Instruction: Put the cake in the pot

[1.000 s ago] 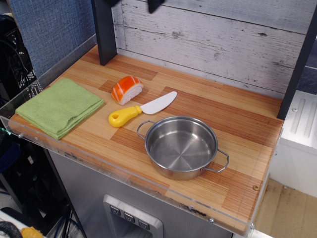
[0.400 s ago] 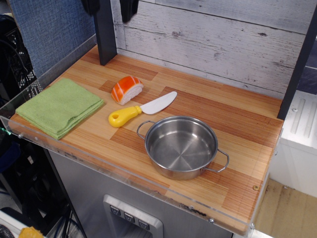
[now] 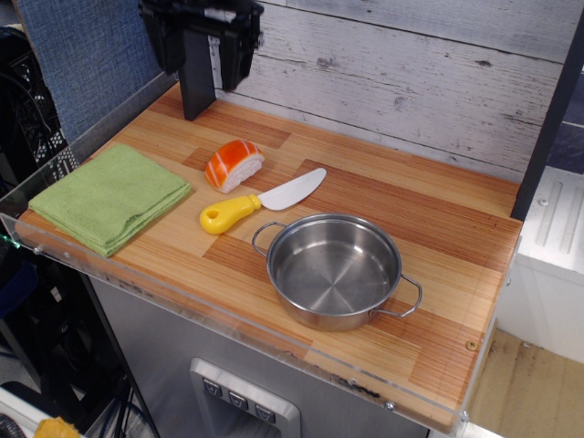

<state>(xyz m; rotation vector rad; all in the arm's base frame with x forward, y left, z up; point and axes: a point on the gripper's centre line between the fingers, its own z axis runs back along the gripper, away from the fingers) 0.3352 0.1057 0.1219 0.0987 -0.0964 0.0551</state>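
Note:
The cake [image 3: 234, 163] is a small orange toy with white stripes over a white base. It lies on the wooden counter at the left of middle. The pot [image 3: 335, 269] is a shallow shiny steel pot with two wire loop handles. It stands empty near the counter's front edge, to the right of the cake. My gripper [image 3: 200, 68] is black and hangs at the top left, well above and behind the cake. Its two fingers are spread apart and hold nothing.
A toy knife [image 3: 260, 203] with a yellow handle and white blade lies between the cake and the pot. A folded green cloth [image 3: 109, 195] lies at the counter's left end. A black post [image 3: 192, 73] stands behind the gripper. A grey plank wall [image 3: 401, 73] backs the counter.
My gripper has come down into view at the top left, moving left and lower toward the cake. The cake, the knife and the pot have not moved.

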